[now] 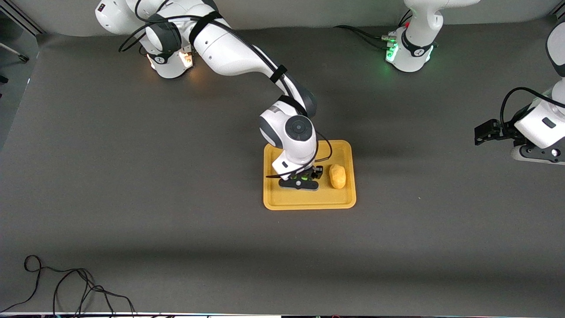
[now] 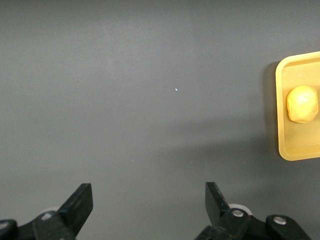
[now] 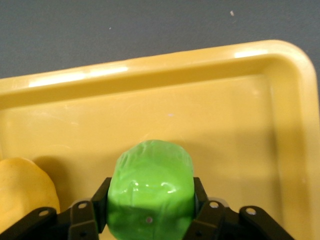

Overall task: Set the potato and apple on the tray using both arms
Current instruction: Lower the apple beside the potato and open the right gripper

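The orange-yellow tray (image 1: 309, 204) lies mid-table. The yellow-orange potato (image 1: 338, 176) lies in it, on the side toward the left arm's end. My right gripper (image 1: 302, 180) is low over the tray beside the potato, shut on the green apple (image 1: 304, 178). In the right wrist view the apple (image 3: 151, 187) sits between both fingers (image 3: 102, 200) over the tray floor (image 3: 150, 75), with the potato (image 3: 22, 187) next to it. I cannot tell if the apple touches the tray. My left gripper (image 1: 479, 134) is open and empty over bare table at the left arm's end.
The left wrist view shows the open left gripper (image 2: 149, 205) over grey table, with the tray's rim (image 2: 279, 110) and the potato (image 2: 302, 103) at the picture's edge. A loose black cable (image 1: 66, 287) lies near the front edge at the right arm's end.
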